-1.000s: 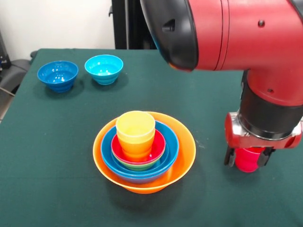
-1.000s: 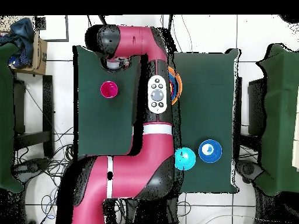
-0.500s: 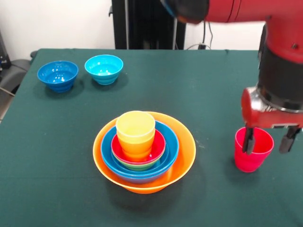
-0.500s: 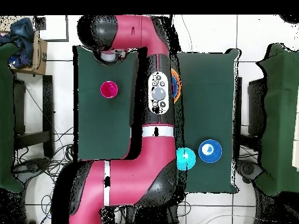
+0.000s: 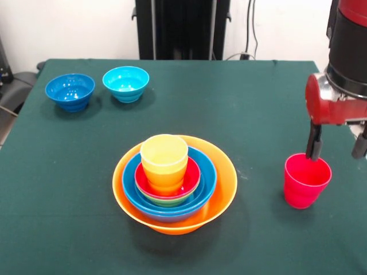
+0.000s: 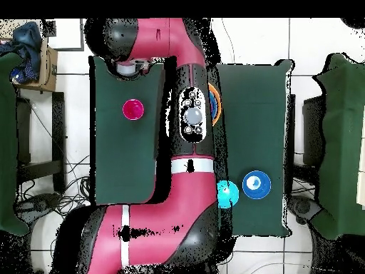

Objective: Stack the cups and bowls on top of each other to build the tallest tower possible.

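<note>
Front and overhead views, tower build in progress. The tower [image 5: 174,182] stands near the middle of the green tabletop [image 5: 229,109]: large orange bowl [image 5: 221,192] as base, a blue bowl [image 5: 207,177] nested in it, then a green rim and a red bowl [image 5: 192,179], w/ a yellow-over-orange pair of cups [image 5: 164,162] upright on top. Left to stack, judging by what stands loose: the red cup [image 5: 307,180], upright and alone toward the right side of the front view, plus two small bowls near the far left corner — dark-blue bowl [image 5: 70,91] and light-blue bowl [image 5: 126,83], side by side, apart from each other. So the task looks roughly two-thirds done; three pieces outstanding. The claw [image 5: 337,146] hangs above the red cup and nearer the front camera, fingers spread wide and holding nothing; its left-hand finger in the front view ends in line with the cup's far rim, not touching it, and the other sits at the frame edge. In the overhead view the arm covers most of the tower; the red cup [image 6: 133,109] shows clear on the tabletop, w/ the arm's wrist end above it in the picture — the claw itself not distinguishable there.
</note>
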